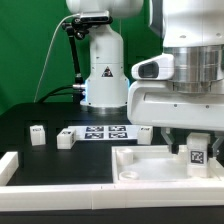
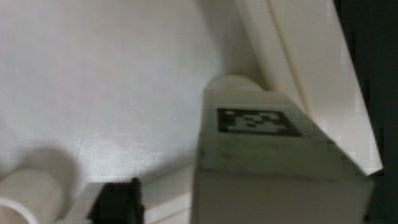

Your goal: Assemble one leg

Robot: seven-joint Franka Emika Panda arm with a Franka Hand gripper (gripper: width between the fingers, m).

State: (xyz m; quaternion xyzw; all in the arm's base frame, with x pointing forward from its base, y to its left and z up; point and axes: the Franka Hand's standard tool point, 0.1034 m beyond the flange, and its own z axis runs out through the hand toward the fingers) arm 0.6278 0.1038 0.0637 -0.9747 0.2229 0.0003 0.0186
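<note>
The leg [image 1: 197,155] is a small white post with a black-and-white tag. It stands in the corner of the large white square panel [image 1: 140,168] on the exterior view's right. My gripper [image 1: 197,143] is directly above and around it. In the wrist view the leg [image 2: 267,150] fills the frame near the panel's rim [image 2: 306,60]. One black finger [image 2: 121,202] shows beside it, with a strip of white panel [image 2: 125,90] between finger and leg. The other finger is hidden. The gripper [image 2: 222,205] looks open around the leg.
Two more small white legs [image 1: 38,134] [image 1: 66,138] lie on the black table at the exterior view's left. The marker board [image 1: 106,131] lies behind them. A long white rail [image 1: 30,178] runs along the front. The robot base [image 1: 103,70] stands at the back. A round white boss [image 2: 27,192] sits on the panel.
</note>
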